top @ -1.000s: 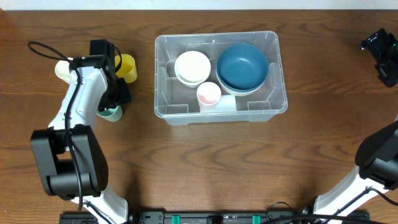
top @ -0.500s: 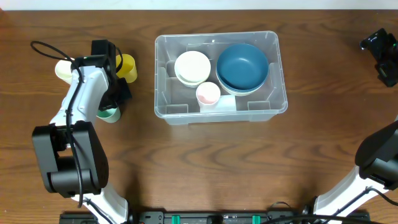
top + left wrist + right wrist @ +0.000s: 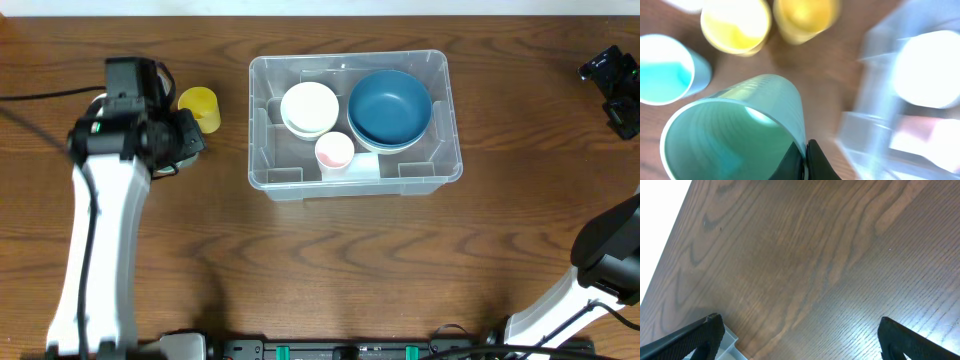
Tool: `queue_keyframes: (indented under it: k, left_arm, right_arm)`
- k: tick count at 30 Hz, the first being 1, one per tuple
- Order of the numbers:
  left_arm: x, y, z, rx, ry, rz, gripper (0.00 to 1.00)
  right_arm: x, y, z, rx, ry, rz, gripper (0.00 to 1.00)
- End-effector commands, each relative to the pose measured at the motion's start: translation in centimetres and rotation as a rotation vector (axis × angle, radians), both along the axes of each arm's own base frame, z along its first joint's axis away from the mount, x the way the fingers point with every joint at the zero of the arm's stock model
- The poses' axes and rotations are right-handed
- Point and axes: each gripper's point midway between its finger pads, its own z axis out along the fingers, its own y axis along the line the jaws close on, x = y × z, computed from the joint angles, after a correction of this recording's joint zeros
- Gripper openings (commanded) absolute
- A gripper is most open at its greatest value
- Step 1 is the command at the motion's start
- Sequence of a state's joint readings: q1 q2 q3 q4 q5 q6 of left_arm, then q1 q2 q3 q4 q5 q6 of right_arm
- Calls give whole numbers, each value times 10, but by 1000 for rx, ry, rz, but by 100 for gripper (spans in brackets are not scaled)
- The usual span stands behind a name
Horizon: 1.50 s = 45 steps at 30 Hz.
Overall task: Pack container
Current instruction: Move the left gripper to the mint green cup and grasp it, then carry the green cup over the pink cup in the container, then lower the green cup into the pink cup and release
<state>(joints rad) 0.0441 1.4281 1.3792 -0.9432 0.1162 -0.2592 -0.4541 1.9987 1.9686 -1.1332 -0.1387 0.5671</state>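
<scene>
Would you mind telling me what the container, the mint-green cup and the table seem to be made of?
Container: clear glossy plastic; the tabletop shows through its walls.
Mint-green cup: probably thin plastic, smooth, light glowing through its wall.
Table: wood or wood-look laminate; brown grain, slight sheen.

From overhead we see bright, even light; shadows on the wooden tabletop [image 3: 350, 260] are soft and short; the clear container [image 3: 350, 186] carries faint pale highlights along its rim; the left arm [image 3: 105, 220] is a smeared white streak, while all else is crisp. In the left wrist view the background is blurred; the mint-green cup [image 3: 735, 135] near the lens is fairly sharp; the yellow cups [image 3: 735, 25] and the container smear into pale patches. In the right wrist view we find the grain sharp; a glossy sheen lies at lower right; the top left corner is blown out white; the right gripper's fingers [image 3: 702, 337] are near-black silhouettes.
</scene>
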Motion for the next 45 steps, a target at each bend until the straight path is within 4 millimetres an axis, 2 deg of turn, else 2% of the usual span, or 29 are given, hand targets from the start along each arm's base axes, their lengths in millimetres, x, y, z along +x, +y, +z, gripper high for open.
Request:
queue_keyframes:
  k: [1,5,7,10,13,17,21,24,28,38,40,43,45]
  left_arm:
    - [-9,-35,40,-65,-128,-103,6]
    - [-18,-75,69,-77,-235,-226,6]
    - [-20,-101,75,-87,-266,-305,6]
    - [-19,-137,74,-102,-280,-405,6]
    - [-13,-168,62,-96,-269,-479,5]
    - [0,-206,30,-85,-221,-551,6]
    - [8,-233,-2,-79,-172,-599,6]
    - [12,-244,-21,-72,-139,-617,6]
    - [13,-247,-40,-62,-93,-621,6]
    - [12,-248,-46,-58,-75,-623,6]
    - [11,-248,-46,-57,-72,-624,14]
    - [11,-248,-46,-58,-73,-625,32]
    - [11,-248,-46,-58,-73,-625,37]
  right_arm:
    - [1,1,1,2,-3,-5,99]
    - [1,1,1,2,-3,-5,99]
    - [1,1,1,2,-3,-5,99]
    - [1,1,1,2,-3,-5,99]
    - [1,1,1,2,-3,-5,99]
    - [1,1,1,2,-3,-5,99]
    - [1,1,1,2,-3,-5,99]
    - [1,1,1,2,-3,-5,99]
    - [1,1,1,2,-3,-5,99]
    - [1,1,1,2,-3,-5,99]
    - [1,1,1,2,-3,-5,99]
    - [1,1,1,2,-3,-5,99]
    - [1,1,1,2,-3,-5,99]
